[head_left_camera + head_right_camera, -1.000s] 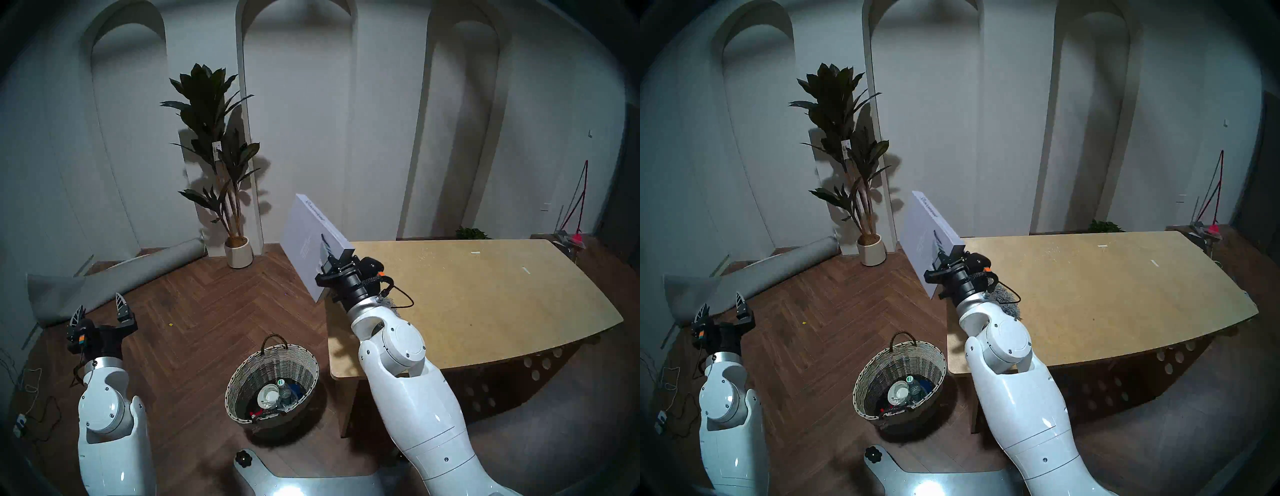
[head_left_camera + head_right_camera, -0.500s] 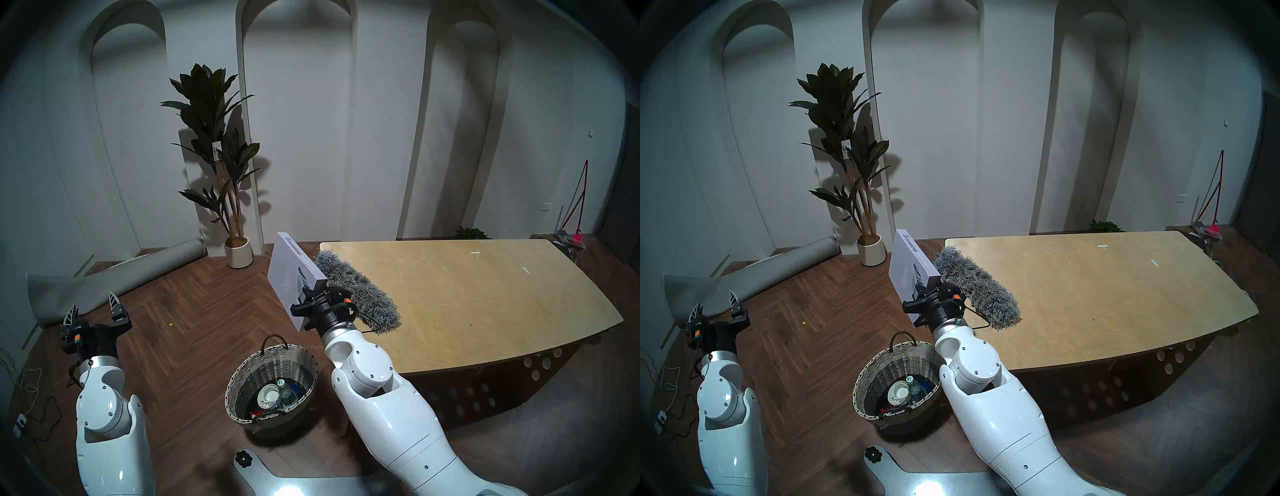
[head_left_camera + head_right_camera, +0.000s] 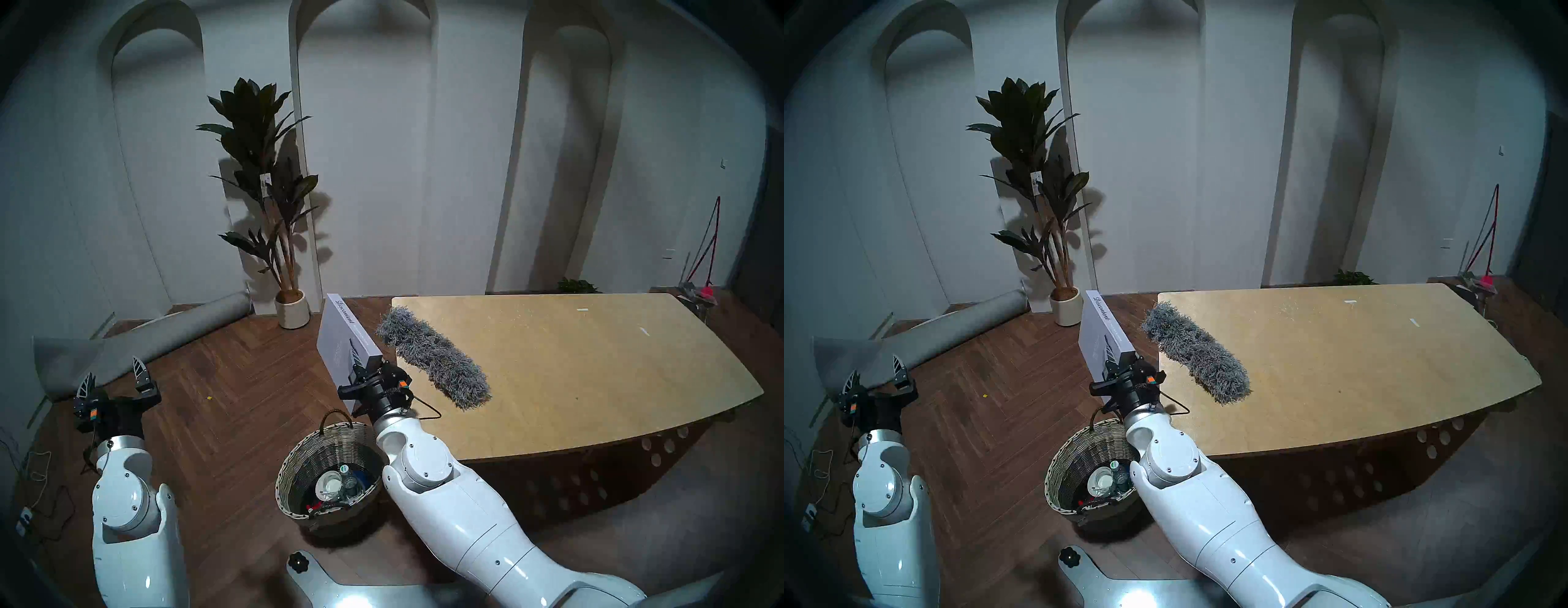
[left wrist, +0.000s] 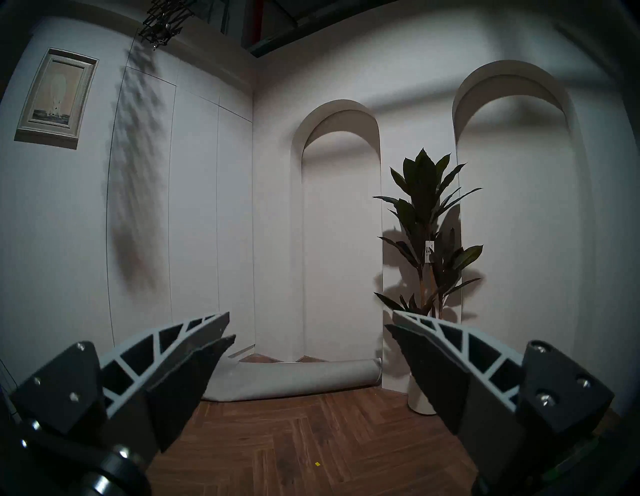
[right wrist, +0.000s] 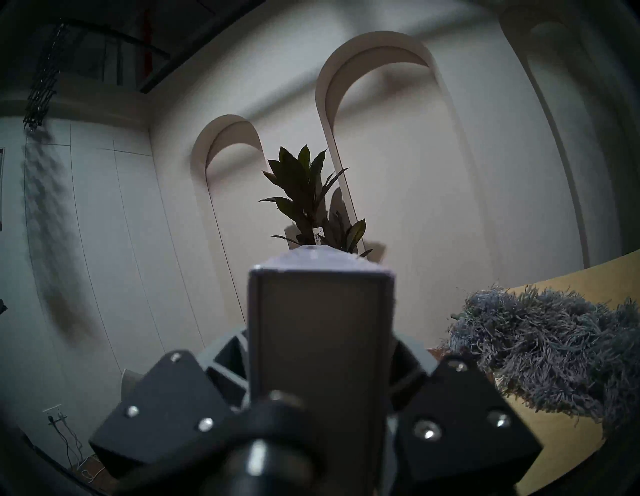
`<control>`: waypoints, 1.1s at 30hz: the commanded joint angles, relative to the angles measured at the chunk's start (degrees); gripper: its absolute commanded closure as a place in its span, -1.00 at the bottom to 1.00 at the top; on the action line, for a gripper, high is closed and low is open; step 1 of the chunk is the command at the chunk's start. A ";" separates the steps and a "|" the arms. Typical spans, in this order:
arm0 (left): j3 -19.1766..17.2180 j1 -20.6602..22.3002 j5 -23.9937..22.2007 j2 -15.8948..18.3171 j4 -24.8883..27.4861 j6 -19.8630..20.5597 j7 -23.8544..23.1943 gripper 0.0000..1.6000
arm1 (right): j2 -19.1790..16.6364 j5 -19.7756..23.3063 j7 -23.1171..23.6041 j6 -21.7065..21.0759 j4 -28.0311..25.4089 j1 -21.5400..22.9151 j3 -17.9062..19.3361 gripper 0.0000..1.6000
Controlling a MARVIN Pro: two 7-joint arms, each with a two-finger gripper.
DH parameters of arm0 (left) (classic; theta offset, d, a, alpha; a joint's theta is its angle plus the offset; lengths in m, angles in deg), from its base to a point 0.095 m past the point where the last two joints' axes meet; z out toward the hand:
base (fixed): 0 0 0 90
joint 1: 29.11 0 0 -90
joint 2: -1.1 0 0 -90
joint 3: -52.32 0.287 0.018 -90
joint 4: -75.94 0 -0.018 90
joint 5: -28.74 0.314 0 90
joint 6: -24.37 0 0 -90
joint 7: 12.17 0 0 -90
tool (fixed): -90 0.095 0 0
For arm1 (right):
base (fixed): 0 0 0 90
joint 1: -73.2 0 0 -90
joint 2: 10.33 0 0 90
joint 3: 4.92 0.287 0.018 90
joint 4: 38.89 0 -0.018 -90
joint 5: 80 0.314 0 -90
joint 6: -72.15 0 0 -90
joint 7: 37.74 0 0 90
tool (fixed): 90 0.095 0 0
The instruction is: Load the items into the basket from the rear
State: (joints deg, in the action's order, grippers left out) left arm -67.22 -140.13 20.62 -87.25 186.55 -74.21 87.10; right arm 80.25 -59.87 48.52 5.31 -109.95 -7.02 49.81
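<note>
A large thin grey-lavender book (image 3: 339, 339) (image 3: 1100, 335) stands on edge in the air, left of the table corner and behind the basket. My right gripper (image 3: 360, 370) (image 3: 1119, 365) is shut on its near end; the right wrist view shows the book (image 5: 320, 332) end-on between the jaws. The long shaggy grey duster head (image 3: 432, 361) (image 3: 1195, 356) (image 5: 554, 346) lies on the table's left part. The round wicker basket (image 3: 282, 501) (image 3: 1050, 488) sits on the floor below my right forearm, with a clear bottle (image 3: 348, 479) among other things inside. My left gripper (image 3: 112, 372) (image 3: 875, 371) (image 4: 311, 322) hangs open and empty at far left.
A tan table (image 3: 594, 382) fills the right side. A potted plant in a white pot (image 3: 292, 308) stands by the back wall, and a rolled grey mat (image 3: 148, 344) lies along the left wall. Cables (image 3: 34, 488) trail at the far left. My base (image 3: 339, 594) is at the bottom.
My right arm has drawn back, down and to the left with the book, off the table corner toward the basket, uncovering the duster head. The left arm shifted only slightly.
</note>
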 commanded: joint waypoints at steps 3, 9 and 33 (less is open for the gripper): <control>0.05 -0.05 -0.35 0.10 1.24 -0.67 -0.67 -1.00 | 1.74 -1.35 -1.34 4.71 1.10 2.95 -0.97 1.00; -0.01 0.21 -0.28 0.37 1.14 -0.59 -1.20 -1.00 | 1.58 -2.18 -2.43 6.12 2.28 3.18 -2.22 0.23; -0.40 -0.82 -0.51 -0.14 2.35 -0.74 -2.70 -1.00 | -0.06 2.03 -2.80 9.92 -3.64 2.01 -1.69 -1.00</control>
State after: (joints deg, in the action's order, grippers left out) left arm -68.14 -141.62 20.28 -87.82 187.39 -74.29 84.95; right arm 80.33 -59.95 44.93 13.09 -107.83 -5.51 46.50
